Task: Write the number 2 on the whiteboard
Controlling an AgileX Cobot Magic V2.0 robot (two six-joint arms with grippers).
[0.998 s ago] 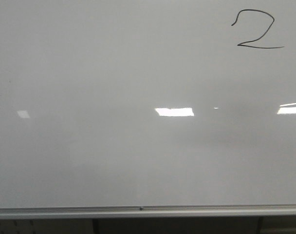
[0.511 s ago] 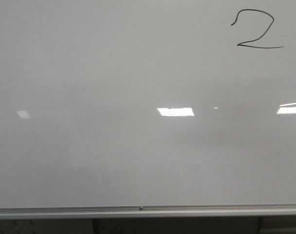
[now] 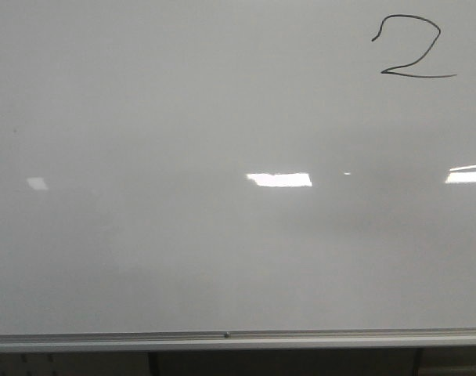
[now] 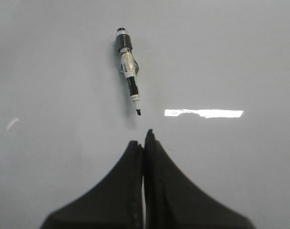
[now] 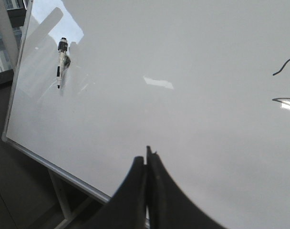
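Observation:
The whiteboard (image 3: pixel 183 117) fills the front view, with its silver frame strip along the lower edge. A thin black number 2 (image 3: pixel 412 47) is drawn at its upper right; part of it shows in the right wrist view (image 5: pixel 285 81). A black-and-white marker (image 4: pixel 128 69) with its tip uncapped sits against the board, apart from both grippers; it also shows in the right wrist view (image 5: pixel 62 62). My left gripper (image 4: pixel 143 138) is shut and empty, short of the marker's tip. My right gripper (image 5: pixel 146 155) is shut and empty over the board's lower part. Neither gripper shows in the front view.
Bright rectangular light reflections (image 3: pixel 279 179) lie across the board. The board's metal frame edge (image 5: pixel 49 162) and its stand (image 5: pixel 59 195) show in the right wrist view, with dark floor beside them.

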